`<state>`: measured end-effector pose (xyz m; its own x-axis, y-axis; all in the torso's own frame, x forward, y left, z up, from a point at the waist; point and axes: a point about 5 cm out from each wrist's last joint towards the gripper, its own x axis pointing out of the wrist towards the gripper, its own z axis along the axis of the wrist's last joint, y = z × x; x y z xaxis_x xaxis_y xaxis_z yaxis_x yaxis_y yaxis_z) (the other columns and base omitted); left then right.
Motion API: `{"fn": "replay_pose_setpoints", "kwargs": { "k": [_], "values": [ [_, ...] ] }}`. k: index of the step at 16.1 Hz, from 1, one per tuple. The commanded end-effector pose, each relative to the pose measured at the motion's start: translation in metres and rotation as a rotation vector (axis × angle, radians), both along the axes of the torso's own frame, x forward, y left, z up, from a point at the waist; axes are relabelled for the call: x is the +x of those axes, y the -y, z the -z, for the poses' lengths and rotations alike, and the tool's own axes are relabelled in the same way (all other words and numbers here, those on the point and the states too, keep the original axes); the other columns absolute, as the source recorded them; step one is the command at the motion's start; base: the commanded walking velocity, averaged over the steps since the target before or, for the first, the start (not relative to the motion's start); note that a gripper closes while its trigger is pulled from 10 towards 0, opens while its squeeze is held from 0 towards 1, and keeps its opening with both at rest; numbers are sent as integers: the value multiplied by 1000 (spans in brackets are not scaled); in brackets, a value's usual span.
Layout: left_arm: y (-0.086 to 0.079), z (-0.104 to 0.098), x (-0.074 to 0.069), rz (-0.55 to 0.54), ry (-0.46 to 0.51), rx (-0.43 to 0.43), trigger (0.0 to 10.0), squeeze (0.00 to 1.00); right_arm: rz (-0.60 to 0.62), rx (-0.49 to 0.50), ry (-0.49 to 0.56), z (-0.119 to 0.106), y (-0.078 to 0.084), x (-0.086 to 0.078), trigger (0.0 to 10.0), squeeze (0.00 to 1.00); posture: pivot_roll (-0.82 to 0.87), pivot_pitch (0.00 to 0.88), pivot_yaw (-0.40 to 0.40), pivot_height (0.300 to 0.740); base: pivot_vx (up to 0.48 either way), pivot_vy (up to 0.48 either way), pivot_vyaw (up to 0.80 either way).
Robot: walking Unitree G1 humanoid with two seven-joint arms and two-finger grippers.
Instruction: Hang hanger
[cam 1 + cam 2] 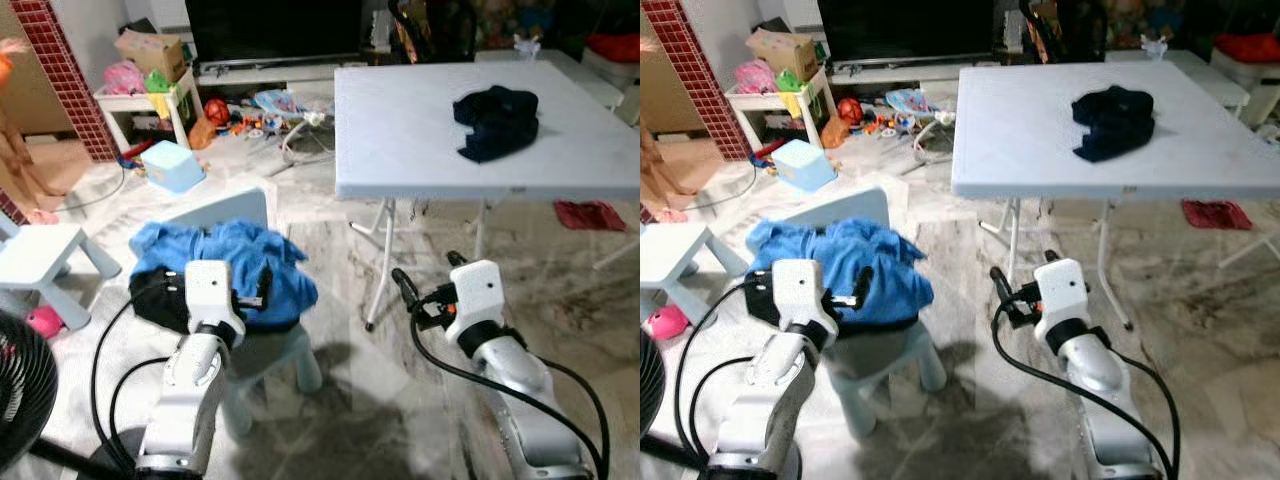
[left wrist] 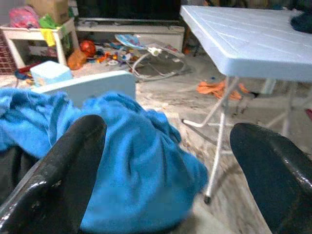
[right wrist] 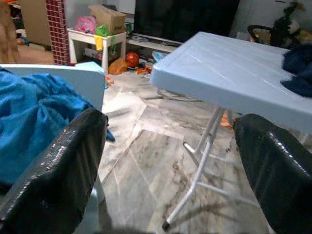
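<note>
My left gripper hangs open just above a small pale chair heaped with a blue cloth and a black garment. In the left wrist view its wide-spread fingers hold nothing, and the blue cloth lies below them. My right gripper is open and empty in front of the white folding table, near one of its legs. A dark navy garment lies crumpled on the tabletop. In the right wrist view the fingers stand wide apart over the marble floor.
A white stool and a black fan are at my left. Farther back are a light blue box, scattered toys, a white shelf and a red brick column. A red cloth lies under the table.
</note>
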<state>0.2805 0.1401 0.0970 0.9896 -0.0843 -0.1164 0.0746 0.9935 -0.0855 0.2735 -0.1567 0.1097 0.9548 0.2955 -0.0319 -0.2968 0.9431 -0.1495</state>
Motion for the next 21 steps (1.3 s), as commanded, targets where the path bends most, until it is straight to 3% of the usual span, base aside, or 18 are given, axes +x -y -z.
{"fn": "replay_pose_setpoints", "kwargs": {
  "k": [1,6,8,10,16,21],
  "values": [
    [-9,0,0,-21,-4,13,10000,0,-33,2,28,-6,-9,2,10000,0,-112,0,1,740,401,0,0],
    [-9,2,-2,-40,-27,10,10000,0,-41,-10,32,-7,-9,2,10000,0,-117,0,2,740,320,0,0],
    [-20,10,-11,-125,-111,-11,10000,0,-52,-27,37,-7,-9,1,10000,0,-111,0,1,740,0,0,653],
    [-28,11,-13,-172,-129,-7,10000,0,-57,-27,29,-5,-11,1,10000,0,-105,0,-4,740,0,0,800],
    [-27,11,-12,-186,-156,-27,10000,0,-58,-30,37,-6,-10,3,10000,0,-103,0,-7,740,0,0,747],
    [-30,11,-7,-202,-173,-41,10000,0,-53,-25,32,-5,-11,0,10000,0,-107,0,0,740,0,0,0]
  ]
}}
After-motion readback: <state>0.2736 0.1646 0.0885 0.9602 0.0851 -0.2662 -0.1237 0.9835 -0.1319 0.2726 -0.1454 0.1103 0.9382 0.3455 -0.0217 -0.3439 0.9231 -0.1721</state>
